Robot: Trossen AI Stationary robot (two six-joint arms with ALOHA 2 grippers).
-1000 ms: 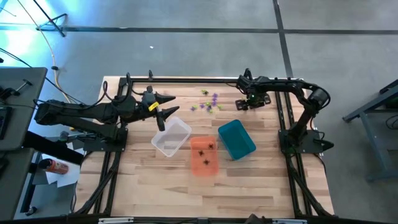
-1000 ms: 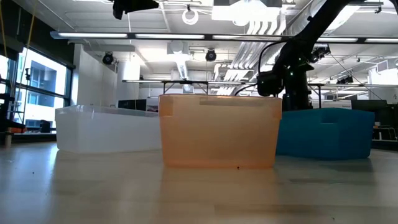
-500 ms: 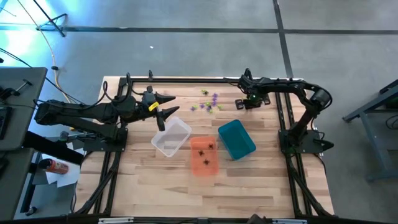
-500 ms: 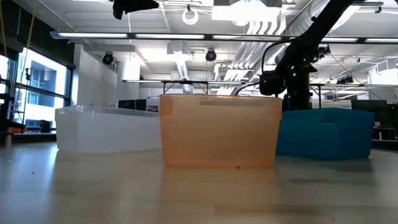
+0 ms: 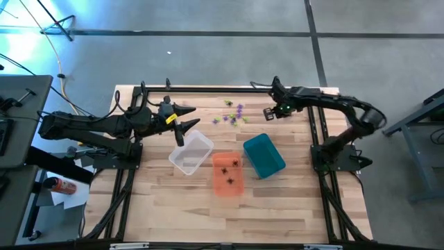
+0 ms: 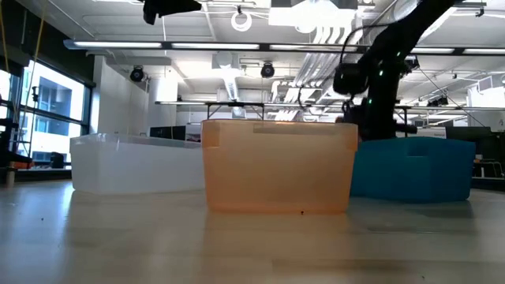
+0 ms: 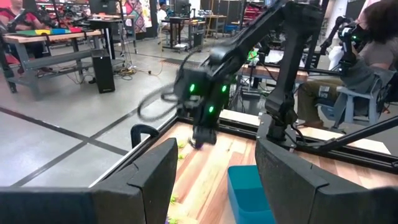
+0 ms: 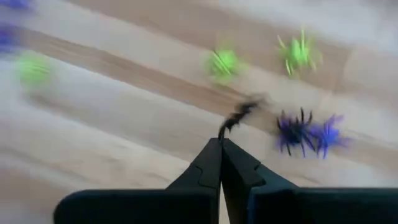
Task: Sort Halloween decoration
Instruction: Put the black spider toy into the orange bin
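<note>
The Halloween decoration lies as a loose scatter of purple and green spider trinkets (image 5: 234, 114) on the wood at the far middle of the table. In the right wrist view, green ones (image 8: 222, 62) and purple ones (image 8: 305, 132) lie below my right gripper (image 8: 221, 142). That gripper is shut on a black trinket (image 8: 239, 116) and hangs just right of the scatter (image 5: 268, 112). Black trinkets (image 5: 230, 167) lie in the orange bin (image 5: 227, 182). My left gripper (image 5: 182, 119) is open and level, above the far left corner of the clear bin (image 5: 191, 154). My right gripper pinches the black trinket between its two fingertips (image 8: 214, 155). Part of its body and legs (image 8: 242, 112) sticks out past the tips. The fingers come from above, pointing steeply down. The trinket is off the wood, above the green and purple ones.
The clear, orange and teal (image 5: 263, 155) bins stand side by side at mid-table, the teal one nearest my right arm. A black frame rail (image 5: 208, 89) runs along the far edge. Bare wood lies in front of the bins. A seated person (image 7: 373, 43) shows beyond the table.
My right gripper has risen from the table beside the scatter and tipped, and its arm has swung up and outward. The black trinket has come up with it, clear of the wood.
</note>
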